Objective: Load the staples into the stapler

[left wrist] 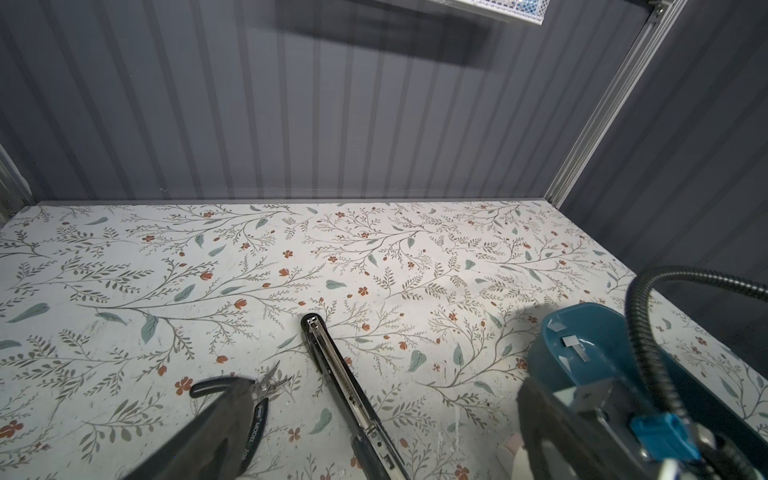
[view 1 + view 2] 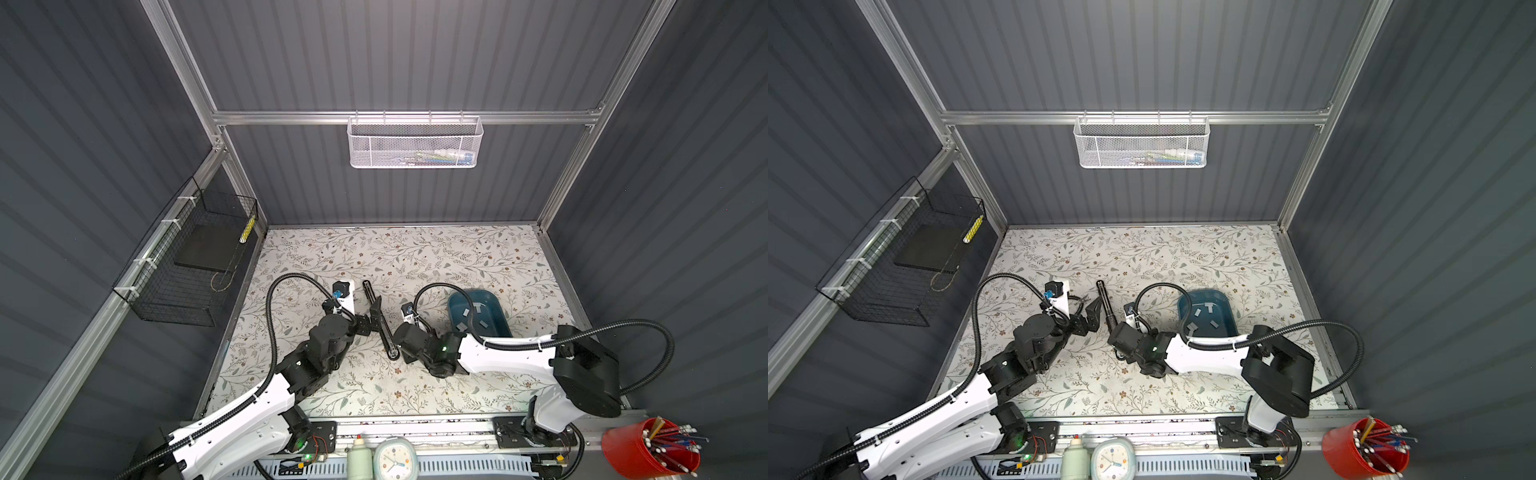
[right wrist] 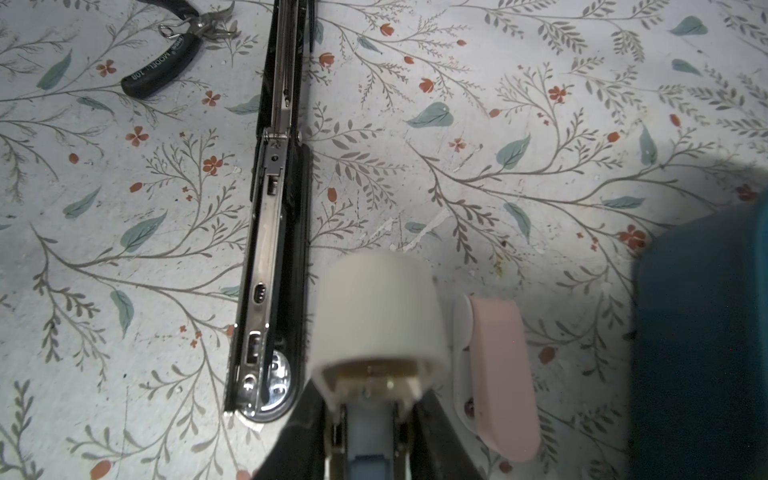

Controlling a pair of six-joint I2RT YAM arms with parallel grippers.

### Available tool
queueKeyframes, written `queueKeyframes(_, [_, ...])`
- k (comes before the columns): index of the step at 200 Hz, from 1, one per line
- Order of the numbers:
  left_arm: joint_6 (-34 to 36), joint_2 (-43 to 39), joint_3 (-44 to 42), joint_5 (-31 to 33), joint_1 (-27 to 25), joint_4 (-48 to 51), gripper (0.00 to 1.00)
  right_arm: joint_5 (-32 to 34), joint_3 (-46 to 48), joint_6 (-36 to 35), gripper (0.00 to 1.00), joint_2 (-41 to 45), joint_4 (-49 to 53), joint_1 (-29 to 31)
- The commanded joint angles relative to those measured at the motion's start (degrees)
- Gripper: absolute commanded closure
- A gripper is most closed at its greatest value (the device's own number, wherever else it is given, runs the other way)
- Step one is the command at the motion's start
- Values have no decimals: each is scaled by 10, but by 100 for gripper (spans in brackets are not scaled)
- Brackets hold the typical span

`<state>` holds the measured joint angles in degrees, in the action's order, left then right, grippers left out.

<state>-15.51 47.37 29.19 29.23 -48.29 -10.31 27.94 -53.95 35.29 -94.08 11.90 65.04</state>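
Stapler (image 3: 270, 232): opened flat mid-table, channel bared for loading
Staples (image 2: 477, 308): loose in teal tray (image 2: 501, 316), right
Left gripper (image 1: 380, 388): released, straddling stapler, likely steadying
Right gripper (image 3: 370, 440): grasping white-capped piece (image 3: 374, 307) by stapler's near end

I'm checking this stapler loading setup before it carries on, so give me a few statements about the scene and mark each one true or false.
1. The black stapler lies opened out flat on the table. True.
2. The staples lie scattered on the bare table. False: they lie inside the teal tray.
3. The left gripper is open, its fingers either side of the black stapler in its wrist view. True.
4. The right gripper is empty. False: it is shut on a white object.
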Motion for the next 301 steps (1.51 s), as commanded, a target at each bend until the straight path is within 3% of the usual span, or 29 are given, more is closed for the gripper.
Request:
queueKeyframes(1, [0, -12, 18, 22, 0, 6, 1, -10, -26, 24, 85, -27, 30, -14])
queueKeyframes(75, [-64, -68, 4, 125, 1, 7, 1, -32, -63, 36, 82, -89, 37, -43])
queueKeyframes(117, [-43, -80, -7, 135, 0, 6, 1, -36, -52, 54, 68, -100, 16, -44])
queueKeyframes(137, [-29, -77, 3, 124, 0, 30, 1, -34, -50, 58, 64, -101, 17, -43])
queueKeyframes(170, [5, -79, -21, 48, 0, -15, 1, -28, -23, 56, 51, -75, -3, -43])
queueKeyframes(210, [26, -71, -26, 41, 0, -25, 1, -27, -18, 30, 41, -47, -16, -37])
queueKeyframes(254, [62, -78, -30, 23, 0, -45, 1, 2, -2, 15, 34, 24, -9, -32])
queueKeyframes(274, [88, -67, -36, -16, 0, -66, 1, 26, 40, 5, 30, 100, -23, -31])
queueKeyframes(301, [111, -40, 3, -38, 0, -18, 1, 86, 106, -31, 22, 221, -50, -33])
